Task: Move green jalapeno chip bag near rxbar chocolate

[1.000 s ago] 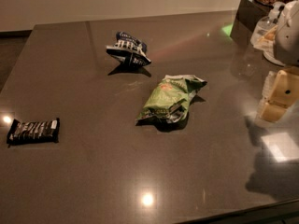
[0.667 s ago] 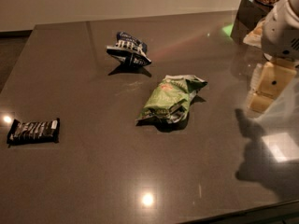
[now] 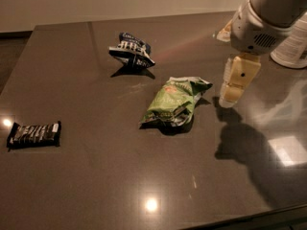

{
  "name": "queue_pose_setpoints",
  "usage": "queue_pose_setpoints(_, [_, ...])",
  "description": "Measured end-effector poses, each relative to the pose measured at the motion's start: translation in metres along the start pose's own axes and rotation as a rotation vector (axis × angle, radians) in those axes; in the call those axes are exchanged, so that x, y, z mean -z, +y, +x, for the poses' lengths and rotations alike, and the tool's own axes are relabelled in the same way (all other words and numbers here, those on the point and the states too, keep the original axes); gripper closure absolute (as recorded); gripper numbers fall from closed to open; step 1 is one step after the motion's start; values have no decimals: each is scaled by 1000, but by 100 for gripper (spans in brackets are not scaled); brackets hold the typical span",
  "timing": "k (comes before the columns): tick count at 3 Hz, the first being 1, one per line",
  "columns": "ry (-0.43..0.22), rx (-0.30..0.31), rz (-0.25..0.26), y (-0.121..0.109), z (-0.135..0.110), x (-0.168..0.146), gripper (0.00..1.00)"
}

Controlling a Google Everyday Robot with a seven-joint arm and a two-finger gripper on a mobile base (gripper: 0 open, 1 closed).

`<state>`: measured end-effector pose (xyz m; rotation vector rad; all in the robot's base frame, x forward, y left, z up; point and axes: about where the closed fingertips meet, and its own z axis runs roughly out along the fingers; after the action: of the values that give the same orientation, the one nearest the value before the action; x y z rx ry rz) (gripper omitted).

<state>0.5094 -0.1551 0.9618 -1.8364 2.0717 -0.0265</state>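
The green jalapeno chip bag (image 3: pixel 173 102) lies crumpled near the middle of the dark table (image 3: pixel 96 186). The rxbar chocolate (image 3: pixel 34 134), a flat black bar with white lettering, lies at the table's left edge, far from the bag. My gripper (image 3: pixel 229 97) hangs from the white arm (image 3: pixel 261 18) at the upper right. It points down and sits just right of the bag's upper right corner, well above the table and apart from the bag. It holds nothing that I can see.
A dark blue and white bag (image 3: pixel 132 49) lies behind the green bag, toward the back. A white container (image 3: pixel 293 42) stands at the back right. The table's front edge runs along the bottom right.
The arm has moved left and further into view, bringing the gripper from the table's right edge to just beside the green bag. The bags and the bar have not moved.
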Motion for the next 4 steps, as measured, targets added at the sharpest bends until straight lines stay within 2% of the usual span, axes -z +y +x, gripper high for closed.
queue_pose_setpoints(2, [-13,132,-71,-14,-26,-49,0])
queue_pose_setpoints(4, [-34,224,-168,-2,-42,-88,0])
